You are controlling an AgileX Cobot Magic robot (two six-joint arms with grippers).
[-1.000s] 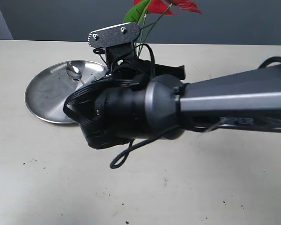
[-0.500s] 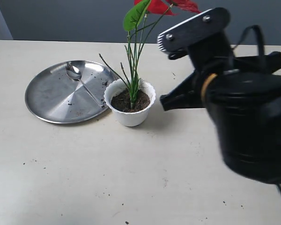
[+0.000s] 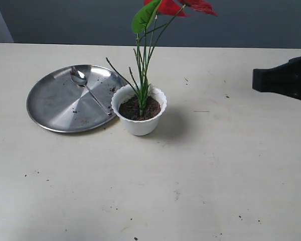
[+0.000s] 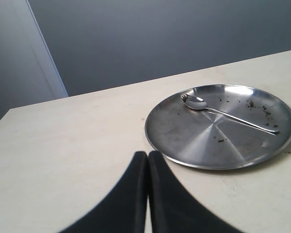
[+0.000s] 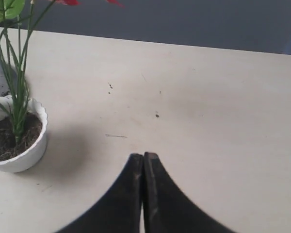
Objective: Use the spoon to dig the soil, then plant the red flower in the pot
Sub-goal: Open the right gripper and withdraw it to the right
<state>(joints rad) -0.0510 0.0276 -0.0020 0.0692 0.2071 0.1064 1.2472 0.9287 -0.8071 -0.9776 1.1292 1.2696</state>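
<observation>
The planting looks done. The flower (image 3: 143,65) stands upright in the pot (image 3: 139,124), its stems sunk in the soil (image 3: 131,109). The spoon (image 3: 90,93) lies on the plate (image 3: 52,108) just beside the pot, and both sit nearer the tabletop's (image 3: 215,175) far edge. The right tool (image 5: 143,160) is pressed closed and empty, off toward the right side. The left tool (image 4: 147,156) is also closed on nothing and faces the plate. I judge only parking both arms is needed. The near half holds only crumbs, so there is ample room.

pot (image 3: 139,126) 1 | red flower (image 3: 169,7) 1 | spoon (image 3: 94,96) 1 | plate (image 3: 54,106) 1 | table (image 3: 200,181) 1
</observation>
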